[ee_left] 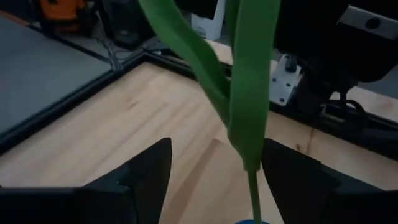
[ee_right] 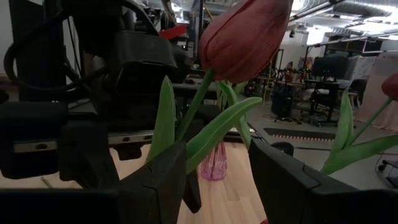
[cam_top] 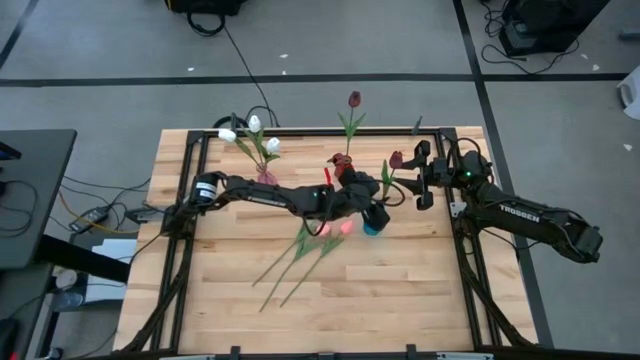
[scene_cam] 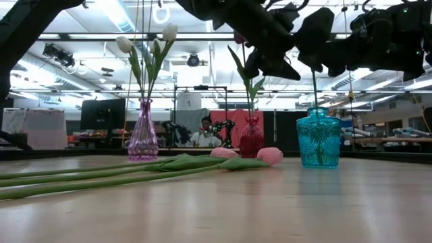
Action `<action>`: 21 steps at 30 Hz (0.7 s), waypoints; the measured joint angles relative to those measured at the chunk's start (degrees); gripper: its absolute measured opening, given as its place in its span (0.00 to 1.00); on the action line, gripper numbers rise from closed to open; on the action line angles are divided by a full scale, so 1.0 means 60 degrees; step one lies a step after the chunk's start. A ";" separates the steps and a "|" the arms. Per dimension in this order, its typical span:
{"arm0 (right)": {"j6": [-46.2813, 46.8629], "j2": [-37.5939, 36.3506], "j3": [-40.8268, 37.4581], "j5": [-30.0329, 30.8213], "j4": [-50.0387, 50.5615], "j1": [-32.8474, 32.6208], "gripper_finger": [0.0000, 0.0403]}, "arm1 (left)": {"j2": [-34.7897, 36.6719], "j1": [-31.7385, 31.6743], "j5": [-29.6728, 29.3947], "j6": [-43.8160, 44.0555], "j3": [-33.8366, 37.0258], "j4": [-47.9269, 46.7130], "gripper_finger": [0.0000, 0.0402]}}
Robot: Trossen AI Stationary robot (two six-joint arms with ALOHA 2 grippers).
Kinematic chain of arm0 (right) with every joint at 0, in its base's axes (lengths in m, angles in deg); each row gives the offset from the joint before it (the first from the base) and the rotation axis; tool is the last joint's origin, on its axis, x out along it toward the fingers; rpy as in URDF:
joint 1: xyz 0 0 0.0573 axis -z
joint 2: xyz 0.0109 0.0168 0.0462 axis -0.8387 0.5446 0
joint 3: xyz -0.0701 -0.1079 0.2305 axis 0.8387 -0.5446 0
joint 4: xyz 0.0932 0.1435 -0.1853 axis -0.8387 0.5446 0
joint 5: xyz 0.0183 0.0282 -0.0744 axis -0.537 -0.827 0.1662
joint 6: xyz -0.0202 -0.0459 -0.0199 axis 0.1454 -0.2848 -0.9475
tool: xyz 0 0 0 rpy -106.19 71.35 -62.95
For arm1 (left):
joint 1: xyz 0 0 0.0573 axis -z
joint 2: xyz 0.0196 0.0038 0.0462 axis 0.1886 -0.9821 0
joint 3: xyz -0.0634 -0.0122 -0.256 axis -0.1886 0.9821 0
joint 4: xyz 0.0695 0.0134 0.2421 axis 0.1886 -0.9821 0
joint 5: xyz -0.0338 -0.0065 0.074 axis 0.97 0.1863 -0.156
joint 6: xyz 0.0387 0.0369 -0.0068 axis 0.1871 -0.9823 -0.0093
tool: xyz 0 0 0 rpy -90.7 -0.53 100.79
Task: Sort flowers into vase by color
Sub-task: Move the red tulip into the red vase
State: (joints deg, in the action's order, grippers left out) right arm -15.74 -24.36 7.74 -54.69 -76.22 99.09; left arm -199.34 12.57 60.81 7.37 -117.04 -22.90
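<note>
The left pincer, fingers apart, straddles a dark red tulip's thin green stem above the teal glass vase.

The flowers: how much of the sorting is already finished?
Done: white tulips stand in the purple vase, one dark red tulip in the red vase. In hand: another dark red tulip over the teal vase. Left: pink tulips lie on the table.

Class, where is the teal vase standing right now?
In the low view, the teal vase stands right of the red vase; from above it sits mid-table beside the pink tulips.
</note>
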 joint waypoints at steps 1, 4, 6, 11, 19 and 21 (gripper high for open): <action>0.0000 0.0000 0.0000 0.0000 -0.0015 0.0000 0.46 | 0.0000 -0.0022 -0.0059 -0.0063 0.0000 0.0103 0.62; -0.0002 0.0000 0.0000 0.0000 0.0003 0.0000 0.46 | 0.0000 -0.0042 -0.0162 -0.0340 0.0000 0.0469 0.58; -0.0003 0.0000 0.0000 -0.0004 0.0014 0.0011 0.46 | 0.0000 -0.0048 -0.0258 -0.0538 -0.0001 0.0634 0.52; 0.0000 0.0000 0.0000 -0.0004 0.0054 0.0011 0.46 | 0.0000 -0.0051 -0.0272 -0.0557 -0.0004 0.0603 0.26; 0.0004 0.0000 0.0000 -0.0007 0.0083 0.0007 0.46 | 0.0057 -0.0041 -0.0255 -0.1200 -0.0004 0.0985 0.04; 0.0004 0.0000 0.0000 -0.0007 0.0080 0.0011 0.46 | 0.0098 -0.0041 -0.0173 -0.1326 -0.0036 0.1313 0.04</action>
State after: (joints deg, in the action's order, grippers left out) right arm -15.72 -24.36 7.74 -54.74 -75.74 99.15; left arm -198.75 12.32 59.77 -0.58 -117.25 -15.02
